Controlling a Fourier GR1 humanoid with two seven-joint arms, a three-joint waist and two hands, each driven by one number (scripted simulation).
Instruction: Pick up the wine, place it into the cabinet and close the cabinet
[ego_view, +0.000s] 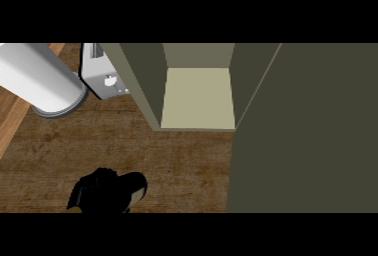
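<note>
An open cabinet (198, 97) stands on the wooden counter (148, 150), with a pale bare shelf inside. Its dark olive door (303, 125) is swung out and fills the right side of the head view. I see no wine bottle in the cabinet or on the counter. My left hand (107, 192) shows as a black bunched shape at the lower left, well in front of the cabinet's left wall. A rounded dark form lies against its right side, and I cannot make out what that is. My right hand does not show.
A large white cylinder (40, 77) with a grey end reaches in from the upper left. A grey appliance (103, 77) sits between it and the cabinet's left wall. A lighter wooden strip (11, 122) runs along the left edge.
</note>
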